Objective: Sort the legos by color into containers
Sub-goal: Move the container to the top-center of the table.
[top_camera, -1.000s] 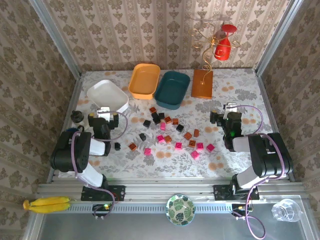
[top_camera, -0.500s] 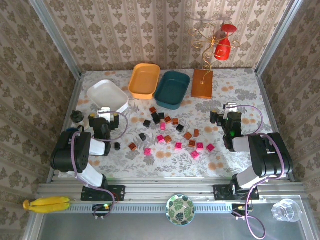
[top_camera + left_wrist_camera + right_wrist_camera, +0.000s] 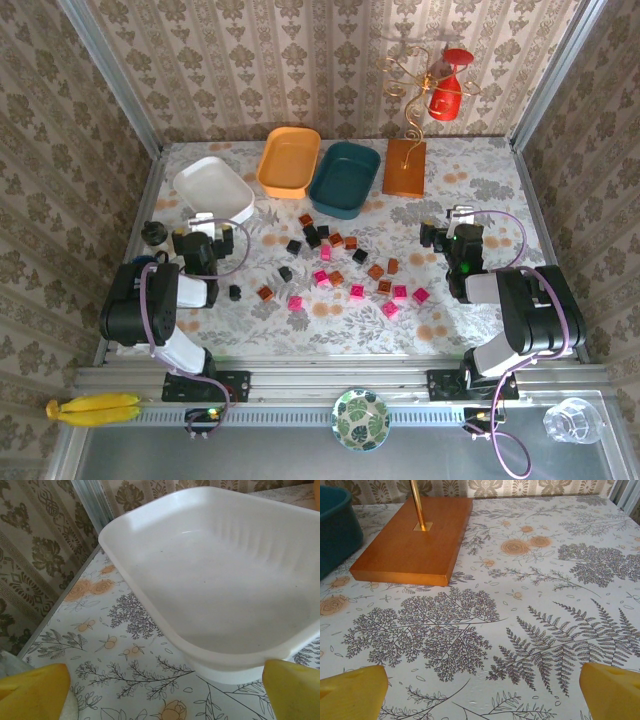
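Plastic legos point(image 3: 336, 278) — tiny cube-like bricks in black, bright pink and orange-brown — lie scattered over the middle of the floral table point(image 3: 480, 175), none yet in a container. At 11 to 12 o'clock of the scatter stand the shallow white plastic tray point(image 3: 213, 190), the shallow orange-yellow plastic tray point(image 3: 289, 160) and the shallow dark teal plastic tray point(image 3: 345, 178), all looking bare. The left gripper point(image 3: 205, 232) sits at 9 o'clock of the bricks, jaws spread wide and holding nothing. From its wrist, its yellow fingertips point(image 3: 32, 690) frame the near rim of the white plastic tray. The right gripper point(image 3: 458, 222), at 3 o'clock, is likewise released and empty. It faces bare table, with the flat orange-brown wooden board point(image 3: 405, 545) at its 11 o'clock.

The step in hand seems to be the first reach. To do it well, I'd judge an arm should turn toward the bricks and start on the fringe. The lone small black plastic brick point(image 3: 235, 292) at the left gripper's 5 o'clock has room around it, whereas the cluster near the dark teal plastic tray would likely get knocked about. Descend straight, straddle one brick, close square on its flat faces — a skewed pinch could squirt so small a piece away.

Against a second ago, the left gripper has swung slightly toward 9 o'clock and faces the white plastic tray more squarely. The right arm and the bricks lie as they did.
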